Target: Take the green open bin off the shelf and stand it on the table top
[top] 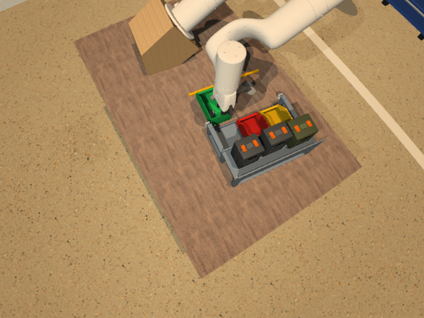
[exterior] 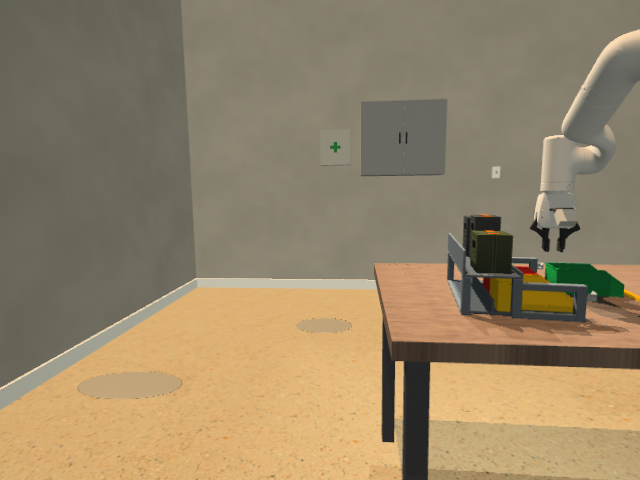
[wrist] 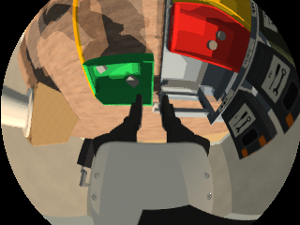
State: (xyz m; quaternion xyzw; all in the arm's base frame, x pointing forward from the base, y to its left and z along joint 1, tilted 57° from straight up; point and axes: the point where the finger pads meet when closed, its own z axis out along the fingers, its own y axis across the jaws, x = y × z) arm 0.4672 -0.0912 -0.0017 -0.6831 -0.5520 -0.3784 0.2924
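The green open bin (top: pixel 209 105) stands on the wooden table top beside the left end of the grey shelf (top: pixel 260 150). Its far end reaches a thin yellow rod (top: pixel 248 73); I cannot tell whether they touch. A small grey part lies inside it in the wrist view (wrist: pixel 122 79). My gripper (exterior: pixel 555 243) hangs a little above the bin's shelf-side end, apart from it. Its fingers are partly open with nothing between them (wrist: pixel 150 112). The red bin (top: pixel 251 124) and yellow bin (top: pixel 274 114) stand on the shelf.
Three dark cases (top: pixel 275 136) with orange latches stand along the shelf's top. A cardboard wedge (top: pixel 160 37) stands at the table's far side next to the arm's base. A small grey object lies on the shelf's side of the yellow rod.
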